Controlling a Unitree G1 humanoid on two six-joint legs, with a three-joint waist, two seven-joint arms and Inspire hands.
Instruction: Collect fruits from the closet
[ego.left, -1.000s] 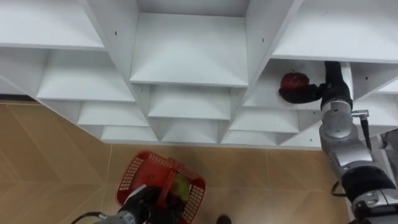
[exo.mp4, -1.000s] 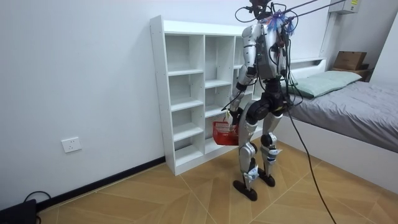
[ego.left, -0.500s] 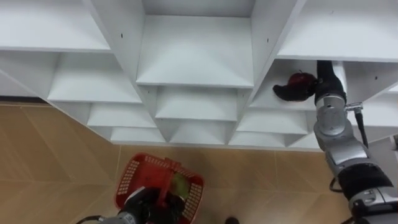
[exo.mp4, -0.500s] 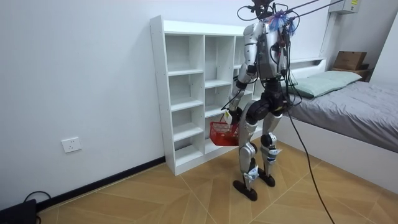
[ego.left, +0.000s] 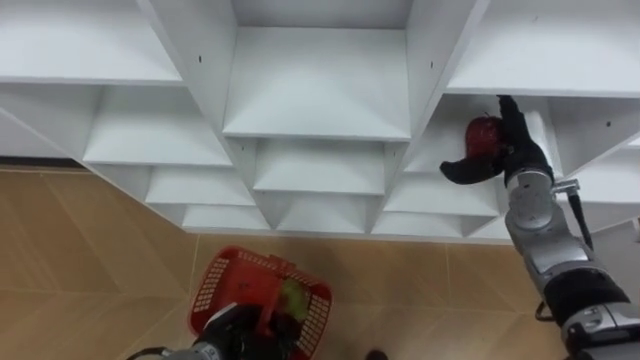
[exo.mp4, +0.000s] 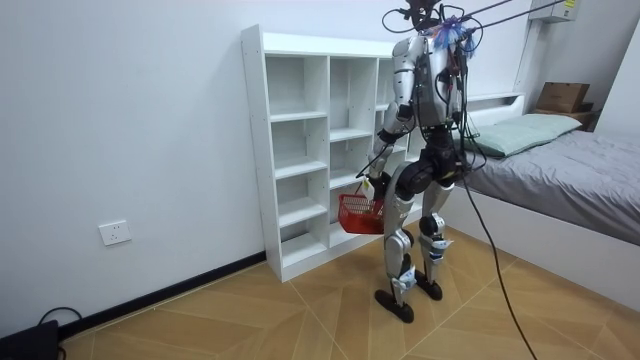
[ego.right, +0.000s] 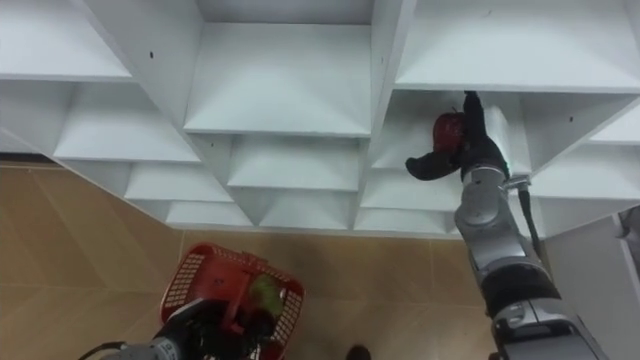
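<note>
A red apple (ego.left: 481, 134) (ego.right: 445, 129) sits in a compartment on the right of the white closet (ego.left: 315, 90). My right hand (ego.left: 514, 148) (ego.right: 478, 142) reaches into that compartment. Its fingers are open along the apple's right side and the thumb lies under it. Low in the view my left hand (ego.left: 232, 328) (ego.right: 193, 336) is shut on the handle of a red mesh basket (ego.left: 218, 280) (ego.right: 188, 272). A green fruit (ego.left: 293, 296) lies in it. In the room view I stand upright facing the closet (exo.mp4: 300, 115), with the basket (exo.mp4: 358, 212) at thigh height.
The closet's other compartments in sight hold nothing. Wooden floor (ego.left: 90, 250) lies below the shelves. A bed (exo.mp4: 570, 180) stands close behind me at the room view's right, and a white wall (exo.mp4: 120, 120) runs along its left.
My right hand has moved in around the apple, still open, with fingers beside it and thumb beneath. The whole eye view has shifted a little. The basket stays in my left hand.
</note>
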